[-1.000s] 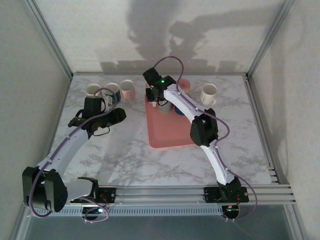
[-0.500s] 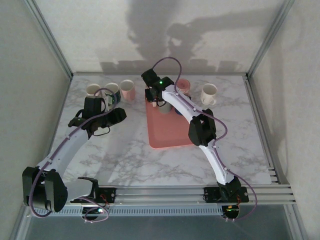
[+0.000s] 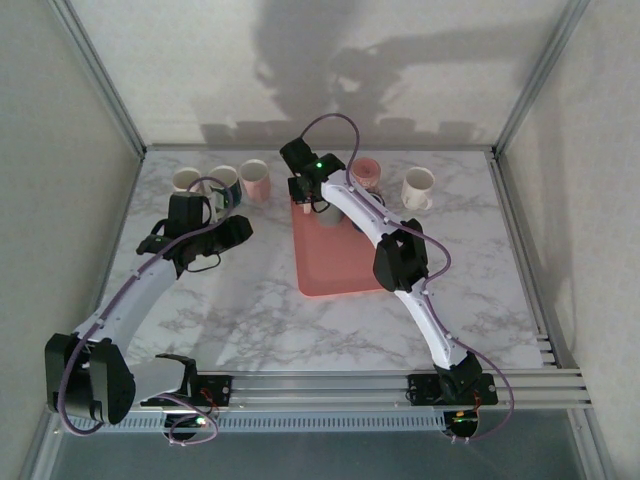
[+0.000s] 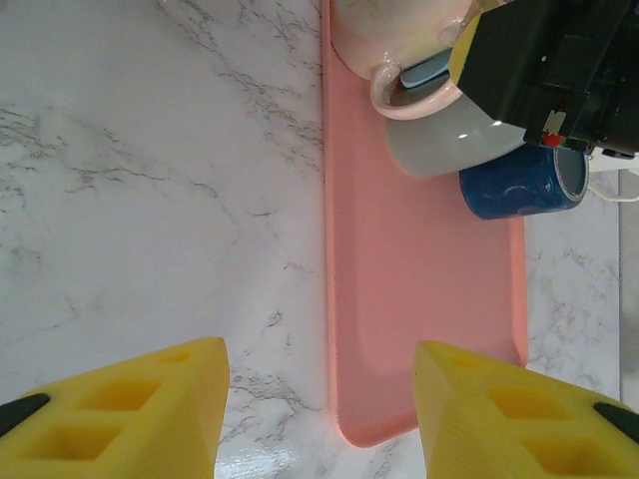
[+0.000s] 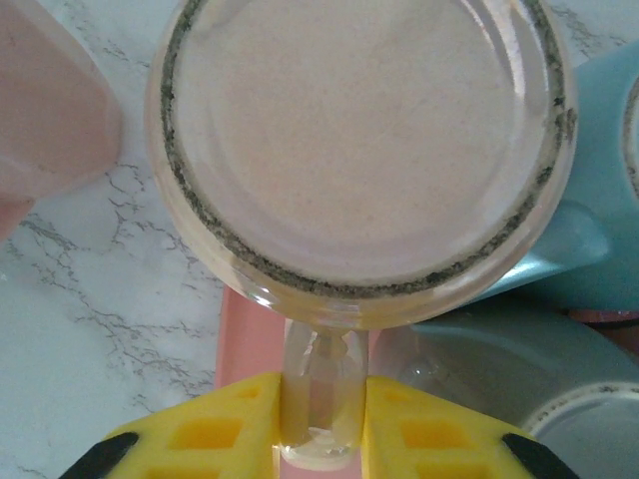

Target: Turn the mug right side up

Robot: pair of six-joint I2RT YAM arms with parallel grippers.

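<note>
Mug [image 5: 359, 140]: base-up on tray [image 4: 419, 299] corner, top edge of left wrist view. Right gripper [image 5: 321, 424]: pinching handle [image 5: 319, 384]. Left gripper [image 4: 319, 399]: spread, hovering at tray's left edge. Step: grasp. Next: lift and half-turn, clear of neighbouring mugs [image 4: 519, 185]. Rim hidden; grip firmness hard to judge.

White arms [image 3: 140, 290], purple cables [image 3: 345, 118], yellow fingers [image 4: 130, 419].

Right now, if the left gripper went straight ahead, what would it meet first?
Probably the edge of the flat pink tray; passing above that, the cream ceramic mug beyond. Depth is unclear.
</note>
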